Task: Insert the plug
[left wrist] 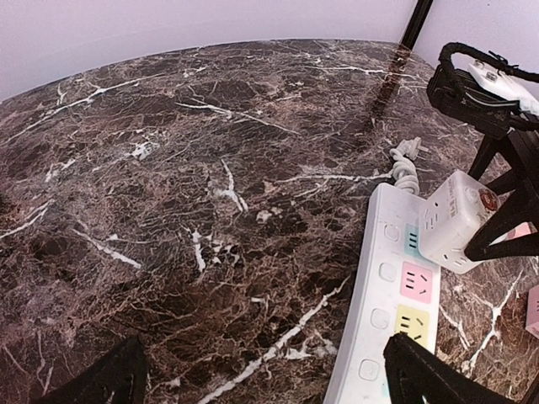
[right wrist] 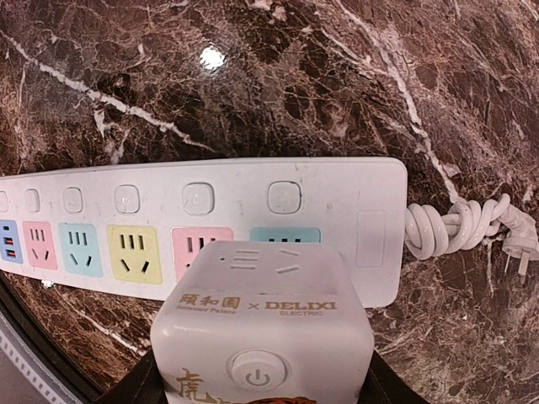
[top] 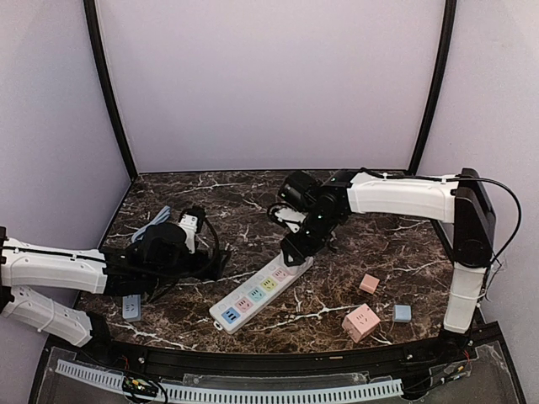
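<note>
Over power strip [top: 261, 295], cord end: white DELIXI cube adapter [right wrist: 261, 324], gripped by right tool [top: 296, 251].
Left tool [left wrist: 269, 380]: spread wide, empty, beside power strip, over marble tabletop [left wrist: 168, 168].

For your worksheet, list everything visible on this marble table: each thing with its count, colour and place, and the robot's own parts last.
Table: one, dark brown marble, under everything.
Power strip: one, white with pastel sockets, centre, lying diagonally.
Cord: one, white, coiled at the strip's far end.
Cube adapter: one, white, over the strip's end sockets.
Pink cubes: two, near right.
Blue-grey cube: one, beside the larger pink cube.
Grey-blue block: one, near left.
Light blue cable: one, far left.
White camera mount: one, with black cable, on the left wrist.
Left end effector: one, black, open, empty.
Right end effector: one, black, gripping the cube adapter.
</note>
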Motion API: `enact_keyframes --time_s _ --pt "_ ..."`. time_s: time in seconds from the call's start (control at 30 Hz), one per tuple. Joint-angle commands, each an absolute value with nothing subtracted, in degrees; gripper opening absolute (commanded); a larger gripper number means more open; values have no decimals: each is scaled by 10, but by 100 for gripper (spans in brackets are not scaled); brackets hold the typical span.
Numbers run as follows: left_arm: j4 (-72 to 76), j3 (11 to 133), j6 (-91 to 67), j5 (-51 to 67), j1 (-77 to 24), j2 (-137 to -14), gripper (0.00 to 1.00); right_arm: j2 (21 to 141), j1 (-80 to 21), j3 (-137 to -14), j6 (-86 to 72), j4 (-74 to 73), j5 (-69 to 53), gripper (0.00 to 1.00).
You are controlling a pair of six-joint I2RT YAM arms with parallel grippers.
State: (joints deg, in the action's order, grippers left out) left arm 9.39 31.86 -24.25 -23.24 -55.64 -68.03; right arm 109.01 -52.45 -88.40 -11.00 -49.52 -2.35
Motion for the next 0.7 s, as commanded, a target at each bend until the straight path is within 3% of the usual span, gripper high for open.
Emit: enact_keyframes --time_s 0.0,0.67 --pt "96 302 -246 -231 -554 -655 99 1102 -522 -897 -108 -489 -7 0" --pt "113 296 -242 -222 -553 -658 99 1112 -522 -899 -110 -481 20 0"
